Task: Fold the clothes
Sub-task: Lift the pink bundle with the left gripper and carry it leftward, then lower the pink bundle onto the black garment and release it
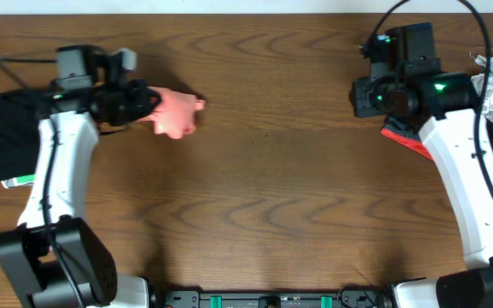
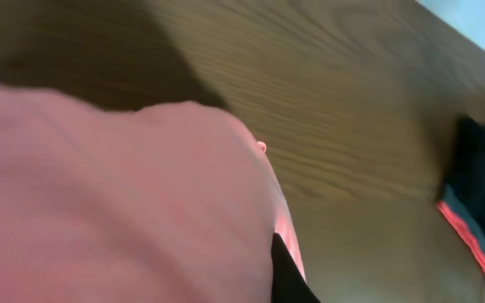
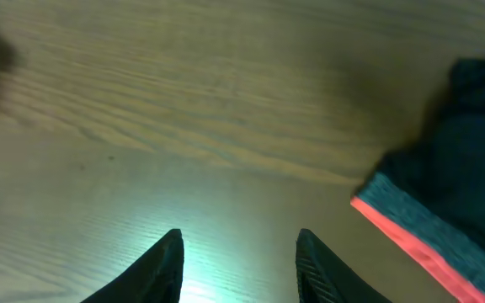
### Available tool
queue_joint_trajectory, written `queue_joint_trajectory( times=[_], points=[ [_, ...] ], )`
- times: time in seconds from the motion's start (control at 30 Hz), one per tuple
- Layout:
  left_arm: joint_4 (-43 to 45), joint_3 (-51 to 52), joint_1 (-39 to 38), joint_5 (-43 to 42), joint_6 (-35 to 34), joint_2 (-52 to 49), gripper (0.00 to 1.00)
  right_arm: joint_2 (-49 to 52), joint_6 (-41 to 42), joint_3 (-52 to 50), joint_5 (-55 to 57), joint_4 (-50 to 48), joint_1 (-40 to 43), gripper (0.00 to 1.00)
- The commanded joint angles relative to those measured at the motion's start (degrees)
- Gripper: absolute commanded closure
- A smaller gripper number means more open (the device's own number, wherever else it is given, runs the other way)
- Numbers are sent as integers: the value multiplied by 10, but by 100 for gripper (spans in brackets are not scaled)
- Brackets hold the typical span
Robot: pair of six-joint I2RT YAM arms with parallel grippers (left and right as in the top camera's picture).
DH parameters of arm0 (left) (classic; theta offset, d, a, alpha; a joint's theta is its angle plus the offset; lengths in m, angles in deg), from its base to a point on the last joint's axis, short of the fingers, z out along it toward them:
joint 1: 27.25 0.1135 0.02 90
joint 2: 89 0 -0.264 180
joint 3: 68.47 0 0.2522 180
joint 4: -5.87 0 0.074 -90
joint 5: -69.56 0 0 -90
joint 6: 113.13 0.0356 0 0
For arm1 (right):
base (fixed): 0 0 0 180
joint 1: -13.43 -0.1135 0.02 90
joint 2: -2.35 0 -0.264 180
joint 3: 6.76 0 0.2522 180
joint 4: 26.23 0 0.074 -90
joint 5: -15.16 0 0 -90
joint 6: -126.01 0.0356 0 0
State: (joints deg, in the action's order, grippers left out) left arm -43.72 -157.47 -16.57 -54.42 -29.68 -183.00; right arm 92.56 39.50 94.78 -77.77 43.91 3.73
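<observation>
Left wrist view is nearly all pink T-shirt [image 2: 99, 194]; the left gripper [image 1: 151, 104] is pinched tight on it. Overhead alone shows a small bunch somewhat left of the table's center, poking toward the middle. Well apart, the right gripper [image 3: 238, 244] hangs half spread, empty, beside a dark garment [image 3: 453, 202].

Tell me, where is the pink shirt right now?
In the overhead view the pink shirt is bunched at upper left, held by the left pincer, with a black garment further left.
</observation>
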Motion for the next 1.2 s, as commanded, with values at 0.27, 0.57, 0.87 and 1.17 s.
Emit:
queue_joint_trajectory(
  times=[0.27, 0.57, 0.87, 1.17],
  points=[
    [3, -43, 145, 30, 18, 23, 94, -6, -8, 3, 6, 28, 19, 57],
    [38, -132, 222, 37, 18, 23, 94, -6, -8, 3, 6, 32, 19, 57],
    [119, -134, 270, 123, 16, 10, 94, -6, -8, 3, 6, 39, 18, 57],
    [160, -134, 271, 184, 16, -30, 94, -6, -8, 3, 6, 45, 18, 57]
  ],
)
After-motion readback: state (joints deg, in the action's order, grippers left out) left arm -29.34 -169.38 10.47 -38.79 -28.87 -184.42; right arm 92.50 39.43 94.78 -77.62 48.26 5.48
